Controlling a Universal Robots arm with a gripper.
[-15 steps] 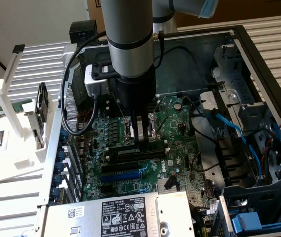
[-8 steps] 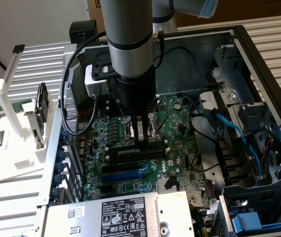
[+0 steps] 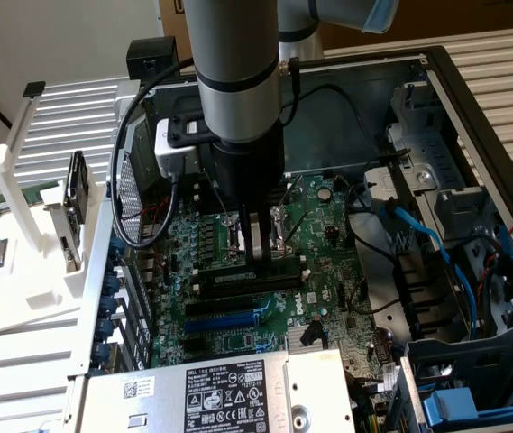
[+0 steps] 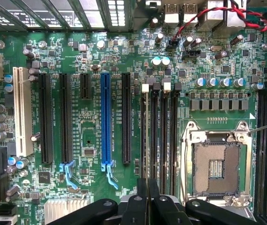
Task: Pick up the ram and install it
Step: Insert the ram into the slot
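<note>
Where the arm drops into the open computer case (image 3: 355, 70), hangs with gripper (image 3: 258, 251) pointing straight down over the motherboard (image 3: 328, 225), just beside the empty processor socket (image 4: 216, 168). Shows its fingers (image 4: 138, 206) drawn almost together, with only a thin slit left between them. Reads as a pinch on something thin held edge-on, though hard to make out for certain. Judged to be the ram (image 3: 238, 277): a long dark strip directly beneath the fingertips, in line with the bank of black memory slots (image 4: 164, 136), at or in the slot farthest from the socket. Lies with long axis parallel to the slots, running across the exterior view from left to right and rising slightly. Sits straight below the tool, then, not off to either side. Cannot tell whether fully seated, or whether the end clips have closed.
</note>
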